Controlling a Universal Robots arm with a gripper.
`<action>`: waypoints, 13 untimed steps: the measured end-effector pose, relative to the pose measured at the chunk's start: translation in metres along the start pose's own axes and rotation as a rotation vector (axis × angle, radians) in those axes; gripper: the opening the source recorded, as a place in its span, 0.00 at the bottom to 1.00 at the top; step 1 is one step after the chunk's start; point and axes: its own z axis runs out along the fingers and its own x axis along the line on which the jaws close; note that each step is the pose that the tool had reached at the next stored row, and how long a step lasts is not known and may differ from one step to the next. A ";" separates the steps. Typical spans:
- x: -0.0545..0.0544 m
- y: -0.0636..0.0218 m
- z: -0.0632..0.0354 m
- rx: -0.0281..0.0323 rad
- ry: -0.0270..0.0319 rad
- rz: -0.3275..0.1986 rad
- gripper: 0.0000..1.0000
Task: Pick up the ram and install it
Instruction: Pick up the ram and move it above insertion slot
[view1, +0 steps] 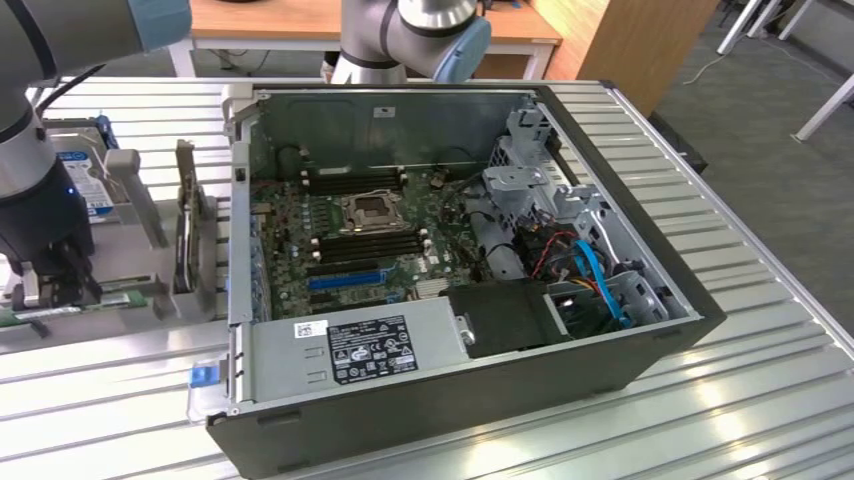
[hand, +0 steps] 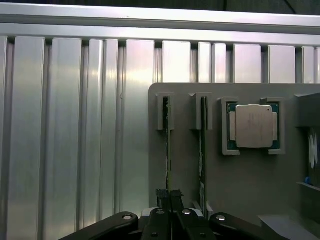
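The ram (hand: 167, 150) is a thin green stick seen edge-on, standing in one slot of a grey holder (hand: 240, 180). My gripper (hand: 169, 196) is directly over it, with both fingers pressed onto the stick's near end, shut on it. The stick still sits in its slot. A second stick (hand: 202, 150) stands in the neighbouring slot, untouched. In the exterior view my gripper (view1: 56, 292) hangs low over the holder (view1: 140, 235) at the exterior view's left, beside the open computer case (view1: 641, 330). The motherboard (view1: 347, 235) and its long black slots (view1: 360, 245) lie exposed inside.
A processor chip (hand: 252, 126) rests in a pocket of the holder beside the sticks. An upright expansion card (view1: 194, 235) and a hard drive (view1: 91, 190) stand on the holder near my arm. The case has a power supply (view1: 367, 345) and a drive cage with cables (view1: 574, 260).
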 end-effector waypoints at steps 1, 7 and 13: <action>0.000 -0.0002 -0.0013 0.0001 -0.0002 0.000 0.12; 0.000 -0.0010 -0.0105 -0.0001 -0.0005 0.000 0.12; -0.001 -0.0020 -0.0221 0.0000 -0.0005 0.001 0.12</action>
